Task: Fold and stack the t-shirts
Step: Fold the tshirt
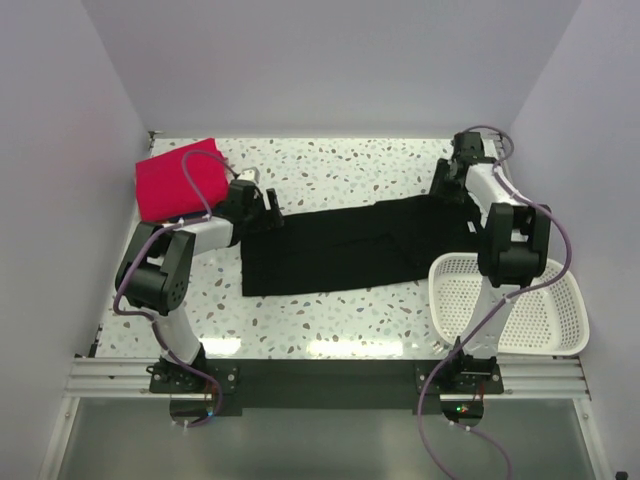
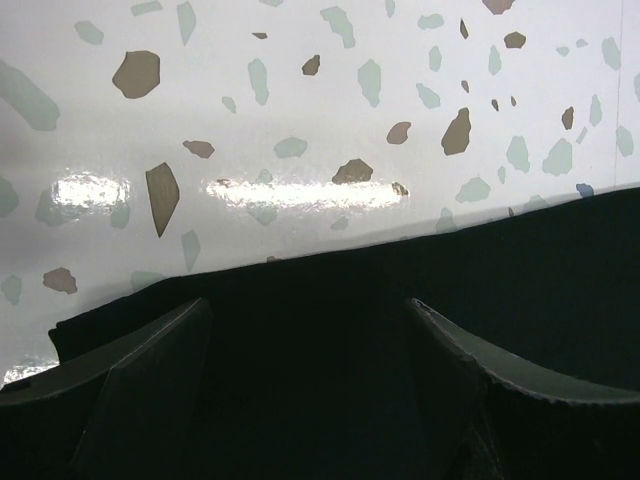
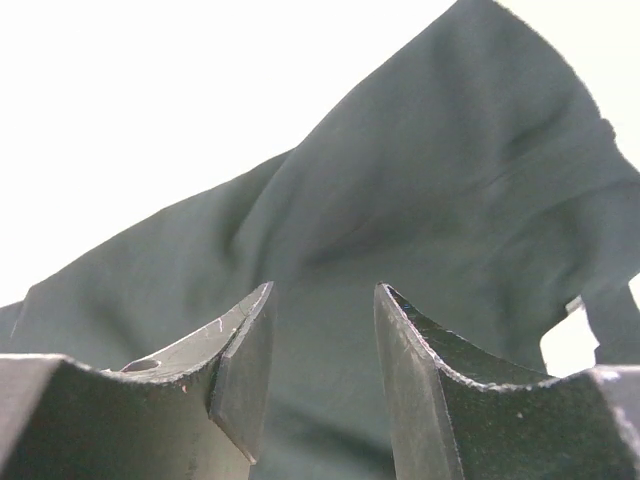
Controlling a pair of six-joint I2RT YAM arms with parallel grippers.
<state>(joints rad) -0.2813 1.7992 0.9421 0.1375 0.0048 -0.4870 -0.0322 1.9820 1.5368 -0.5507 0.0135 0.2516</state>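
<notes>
A black t-shirt (image 1: 335, 247) lies spread across the middle of the table, folded lengthwise into a long band. A bright pinkish-red folded t-shirt (image 1: 177, 180) sits at the back left. My left gripper (image 1: 268, 212) is open over the black shirt's far left corner; in the left wrist view its fingers (image 2: 150, 360) straddle the dark cloth (image 2: 330, 340) by its edge. My right gripper (image 1: 447, 185) is open at the shirt's far right end; in the right wrist view its fingertips (image 3: 250, 335) hover just above the cloth (image 3: 420, 210), gripping nothing.
A white plastic mesh basket (image 1: 520, 305) stands at the front right, next to the right arm. The speckled table (image 1: 340, 160) runs to white walls at the back and sides.
</notes>
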